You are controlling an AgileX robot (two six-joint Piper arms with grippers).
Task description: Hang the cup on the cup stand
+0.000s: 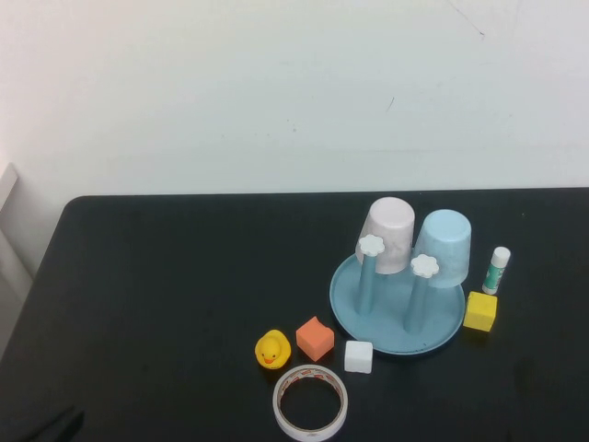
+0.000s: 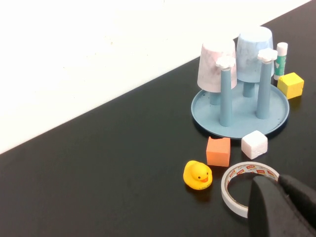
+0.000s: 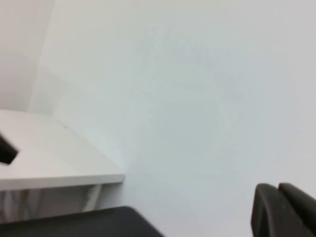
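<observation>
Lt blue cup (image 1: 444, 244) inverted on post

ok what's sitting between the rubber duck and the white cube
The orange cube sits between the rubber duck and the white cube, clearest in the high view. Both grippers are shut, away from the cup stand.

The cup stand (image 1: 354, 313) sits on the black bench (image 1: 166, 295). The cup (image 1: 444, 245) hangs upside down on a back post, touching a pinkish-white cup (image 1: 387, 234) beside it. Near the stand: a glue stick (image 1: 497, 270), yellow block (image 1: 479, 311), white cube (image 1: 358, 356), orange cube (image 1: 315, 338), rubber duck (image 1: 272, 350) and tape roll (image 1: 310, 402).
</observation>
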